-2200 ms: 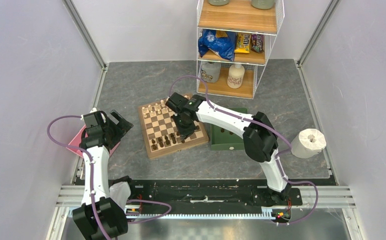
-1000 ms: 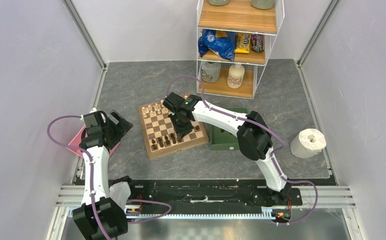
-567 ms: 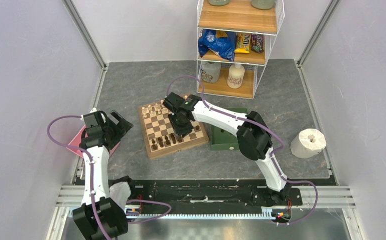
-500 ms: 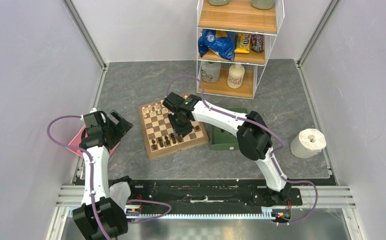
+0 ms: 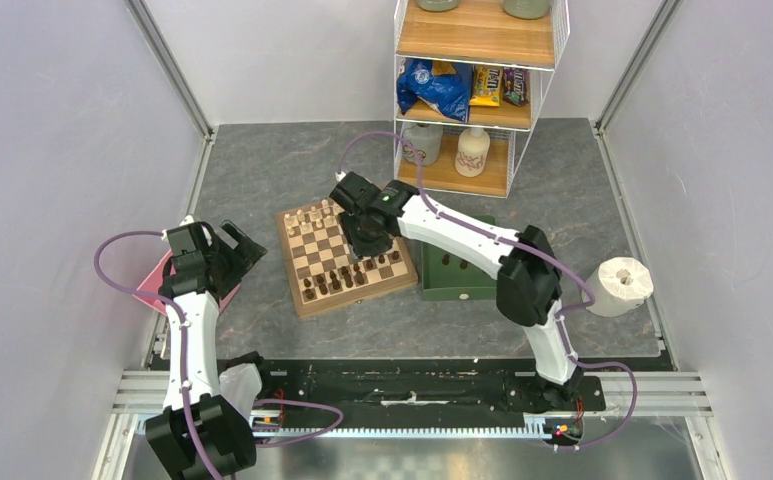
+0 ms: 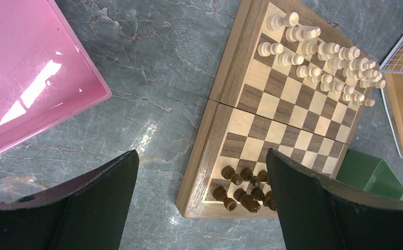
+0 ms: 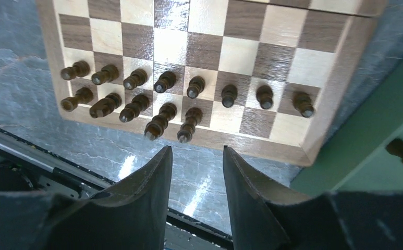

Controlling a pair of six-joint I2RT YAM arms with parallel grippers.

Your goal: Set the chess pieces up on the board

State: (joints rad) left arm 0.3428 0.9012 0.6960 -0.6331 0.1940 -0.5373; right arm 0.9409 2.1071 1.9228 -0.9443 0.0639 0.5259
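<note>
- Looking down from above, the board (image 5: 334, 250) lies mid-way across the grey table (image 5: 262, 170). The dark pieces (image 5: 347, 278) are lined along its near edge and the pale pieces (image 5: 307, 215) along its far edge.
- The right gripper (image 5: 367, 243) hangs over the board's right half, just beyond the dark pieces. From up here its fingers are too small to judge.
- The left gripper (image 5: 244, 245) sits off the board to the left, by the edge of a pink tray (image 5: 152, 285). A green tray (image 5: 452, 293) lies just beside the board's right edge.
- From the left wrist, the left gripper (image 6: 200, 166) is spread wide, with nothing between its fingers (image 6: 105, 198). Below it are the board (image 6: 272, 120), the dark pieces (image 6: 243, 187) at the nearer end and the pale pieces (image 6: 324, 57) at the farther end.
- From the right wrist, the right gripper (image 7: 195, 156) is parted a little and empty, its fingers (image 7: 142, 203) over the table just off the board's (image 7: 340, 78) near edge.
- The dark pieces (image 7: 162, 99) stand in two rows, eight in the farther row and five in the nearer, which fills from the left. More of them sit in the green tray (image 7: 366, 146).
</note>
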